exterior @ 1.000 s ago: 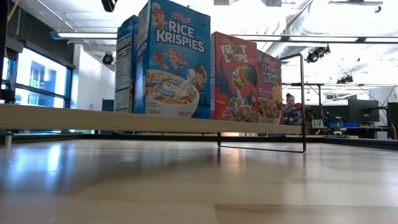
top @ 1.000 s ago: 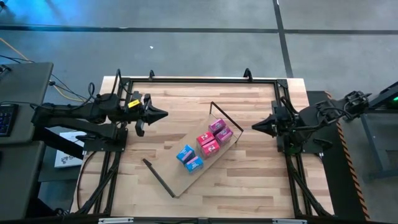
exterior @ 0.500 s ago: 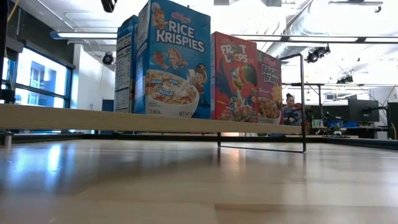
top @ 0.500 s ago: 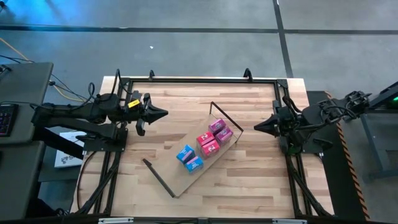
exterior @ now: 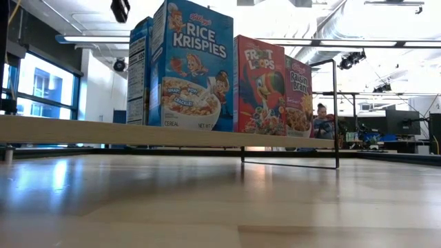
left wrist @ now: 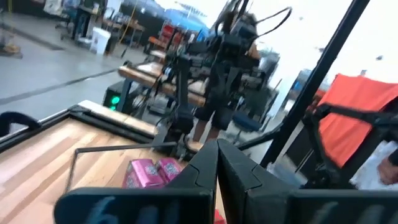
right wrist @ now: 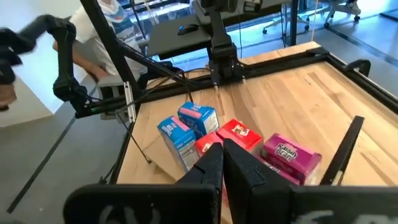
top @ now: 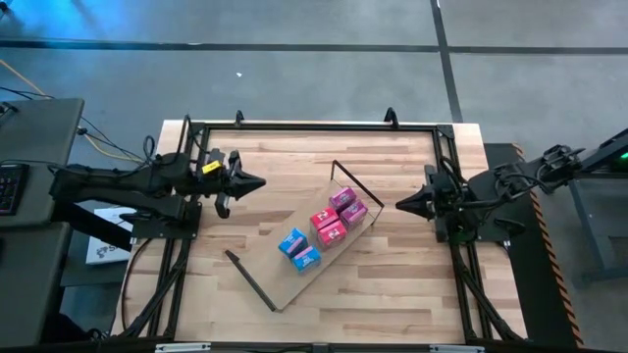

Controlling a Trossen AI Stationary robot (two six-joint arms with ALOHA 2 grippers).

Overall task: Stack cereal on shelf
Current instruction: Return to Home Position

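The shelf [top: 294,279] is a light-wood board lying slantwise mid-table, with black wire frames [top: 355,191] at both ends; in the low view the board [exterior: 103,131] sits raised above the tabletop. Six cereal boxes stand upright on it: two blue [top: 299,249], two red [top: 328,226], two pink [top: 347,206]. The low view shows a blue Rice Krispies box [exterior: 191,65] and a red Froot Loops box [exterior: 260,86]. My left gripper [top: 259,182] is shut, hovering left of the shelf. My right gripper [top: 399,204] is shut, right of the shelf. Neither touches anything.
A black metal frame [top: 314,126] runs round the butcher-block tabletop [top: 412,284]. Bare wood lies between each gripper and the shelf. Each wrist view shows the other arm's base across the table. A person [right wrist: 112,15] shows beyond the table in the right wrist view.
My right gripper drew back slightly toward the table's right edge, then came back toward the shelf. My left gripper dipped a little. Both stayed shut. The shelf and the boxes have not moved.
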